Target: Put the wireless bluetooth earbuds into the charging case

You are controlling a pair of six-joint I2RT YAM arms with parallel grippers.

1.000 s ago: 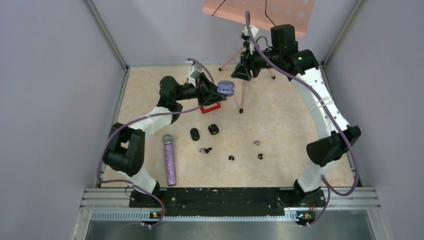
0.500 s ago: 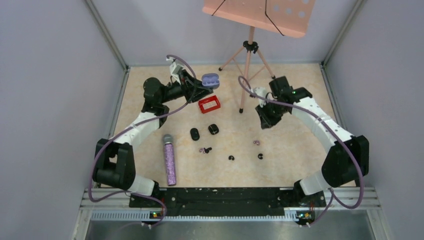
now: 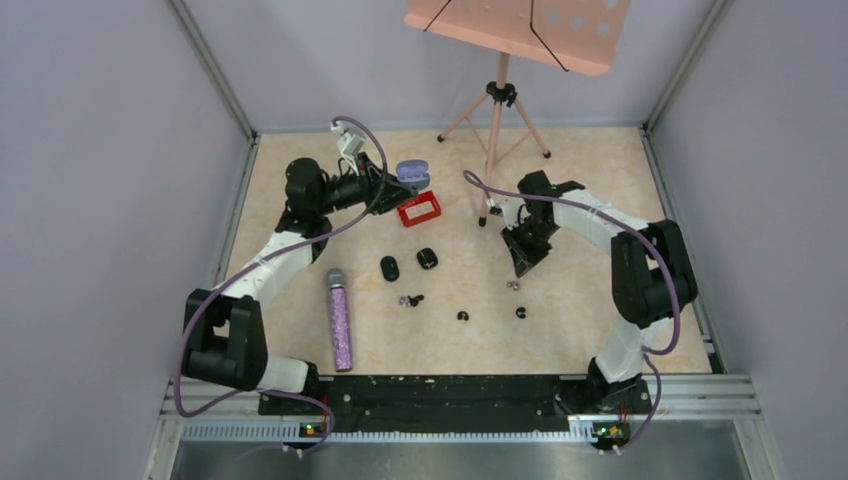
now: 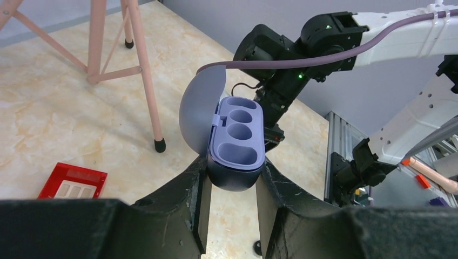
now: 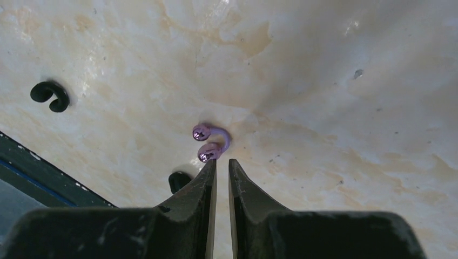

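My left gripper [image 3: 395, 180] [image 4: 232, 172] is shut on the lower end of the purple charging case [image 3: 412, 173] [image 4: 237, 140] and holds it above the table, a little left of the middle. Its lid is open and its wells are empty. My right gripper [image 3: 522, 262] [image 5: 222, 162] points down at the table, its jaws drawn almost together with only a thin slit and nothing between them. A pinkish-purple earbud [image 3: 512, 285] [image 5: 210, 143] lies just beyond its tips. Black earbuds [image 3: 462, 316] [image 3: 520, 313] and a purple and black pair [image 3: 410, 299] lie loose nearer the front.
Two black oval cases [image 3: 389, 268] [image 3: 427, 258] sit mid-table, with a red box [image 3: 419, 209] behind them. A glittery purple microphone [image 3: 340, 318] lies front left. A pink music stand [image 3: 494, 110] rises at the back. In the right wrist view, black earbuds [image 5: 49, 95] [image 5: 178, 181] lie nearby.
My right arm swung down from beside the music stand to the table over the purple earbud, its jaws narrowing. The left arm drew the case to the left.
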